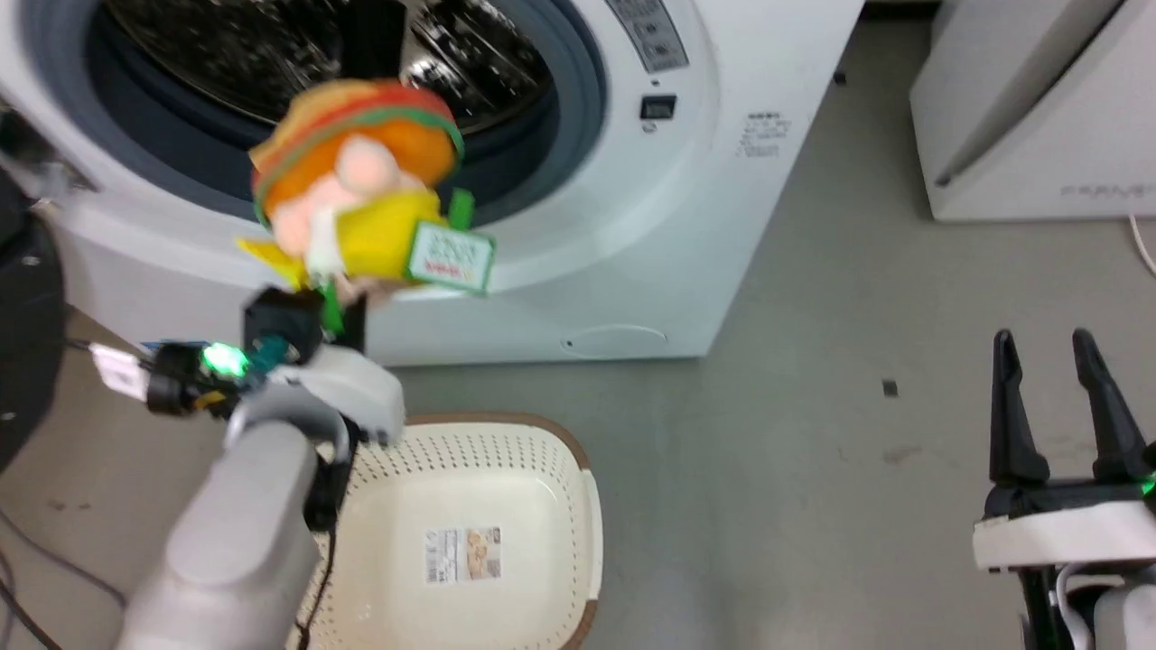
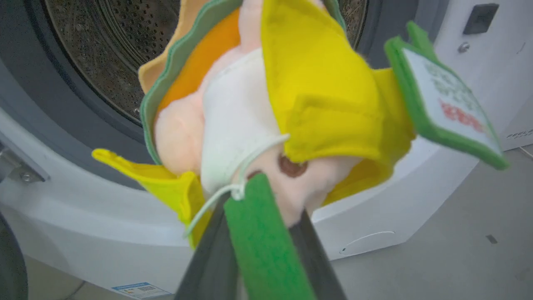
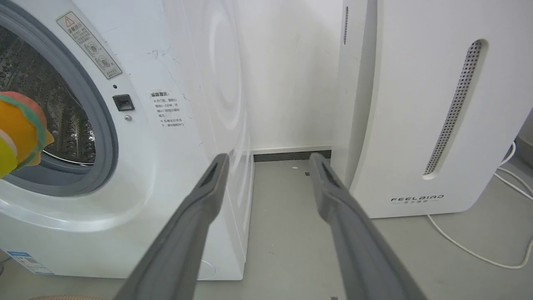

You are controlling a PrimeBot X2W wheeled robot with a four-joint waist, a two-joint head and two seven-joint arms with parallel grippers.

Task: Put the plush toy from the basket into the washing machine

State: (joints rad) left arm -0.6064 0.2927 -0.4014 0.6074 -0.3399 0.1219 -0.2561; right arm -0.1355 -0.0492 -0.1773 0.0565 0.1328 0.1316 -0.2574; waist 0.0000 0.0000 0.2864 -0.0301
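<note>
Pinching the plush toy [image 1: 357, 194] low, at the face end, between the left jaws, with a green felt strip [image 2: 262, 246] caught in the same pinch and the rounded base tipped up toward the open porthole of the washing machine [image 1: 632, 226]. Not yet inside: hanging just before the grey gasket [image 1: 578, 117], up and away from the basket [image 1: 470, 451] on the floor [image 1: 813, 469]. Risks, as judged: thin hold on soft stuffing, so liable to slip under a quick swing; paper tag [image 1: 450, 255] and yellow flaps dangling, apt to snag on the gasket lip; if released short, bound for the floor rather than the drum [image 1: 226, 54]. With the right jaws spread, holding nothing, near the white appliance [image 3: 416, 125].
</note>
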